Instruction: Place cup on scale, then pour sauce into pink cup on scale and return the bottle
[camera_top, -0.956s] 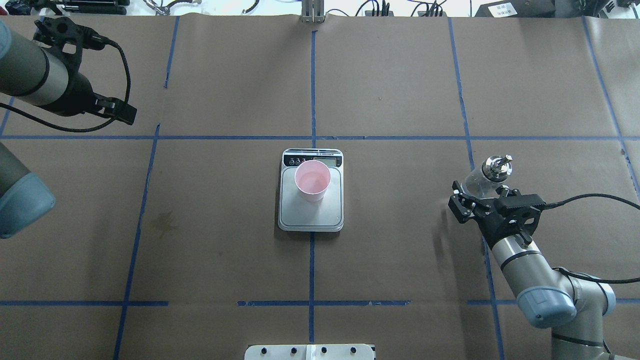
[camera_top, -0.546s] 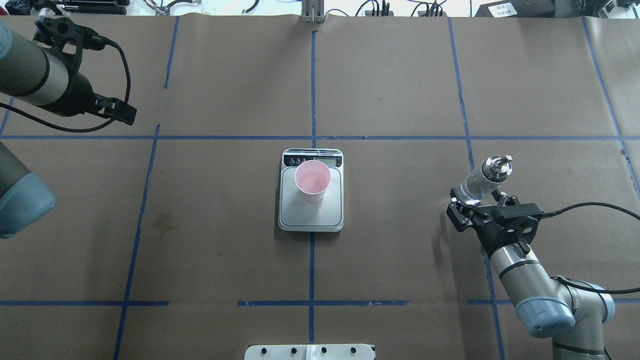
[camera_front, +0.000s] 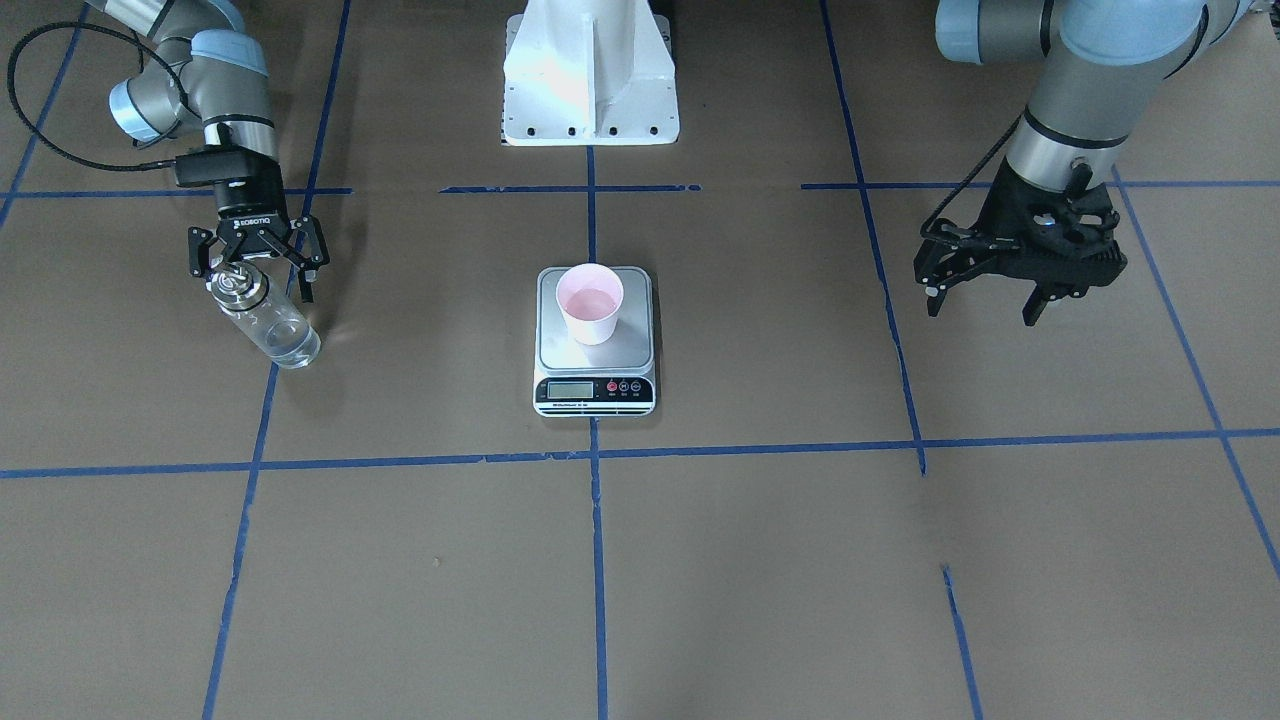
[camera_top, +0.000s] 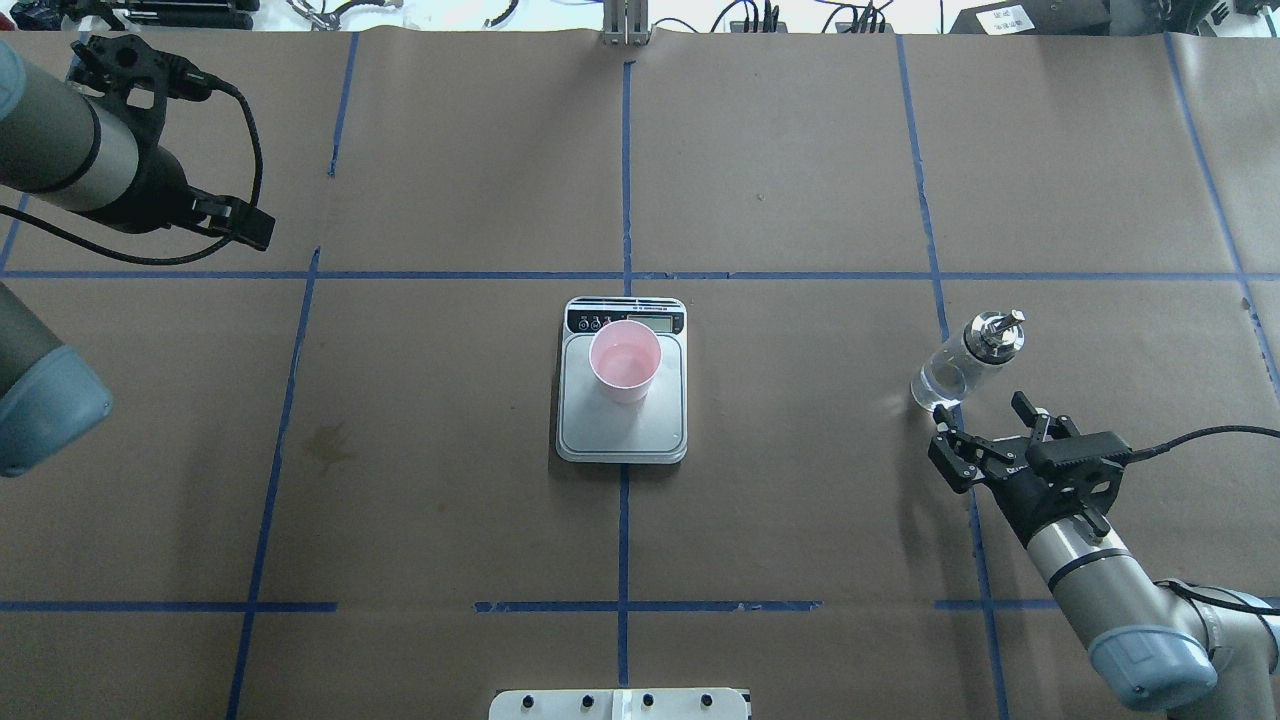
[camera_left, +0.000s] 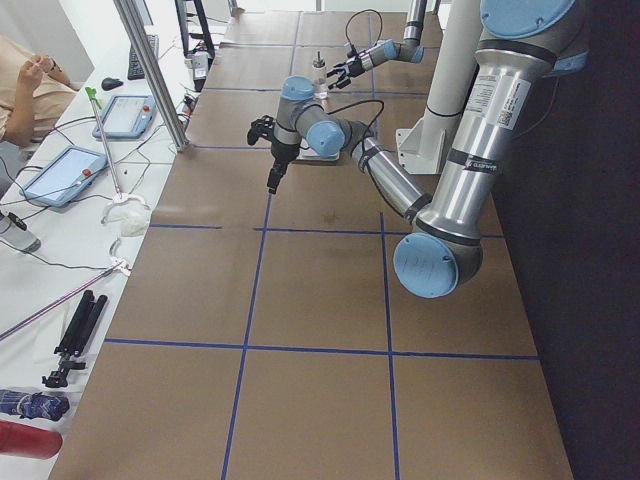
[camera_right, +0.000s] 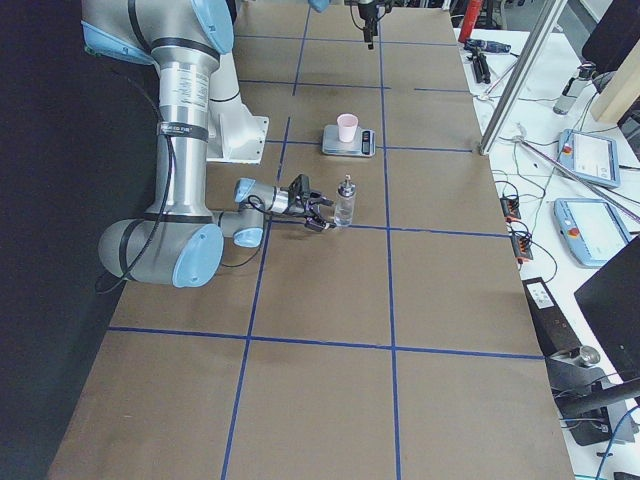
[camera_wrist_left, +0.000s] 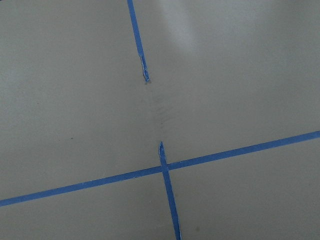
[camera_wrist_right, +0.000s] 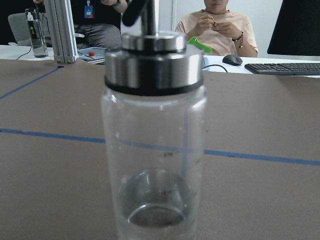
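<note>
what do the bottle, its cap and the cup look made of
Bottle: clear glass by the look, see-through with bright glints, though hard plastic is possible. Cap: polished metal, mirror-like sheen. Cup: matte pale pink, likely paper; could be plastic.

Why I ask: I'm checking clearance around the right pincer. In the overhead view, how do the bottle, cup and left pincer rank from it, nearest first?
1. bottle: upright just ahead of the open right pincer, not touching it.
2. cup: on the scale at the table's centre.
3. left pincer: far across, on the left side.
</note>
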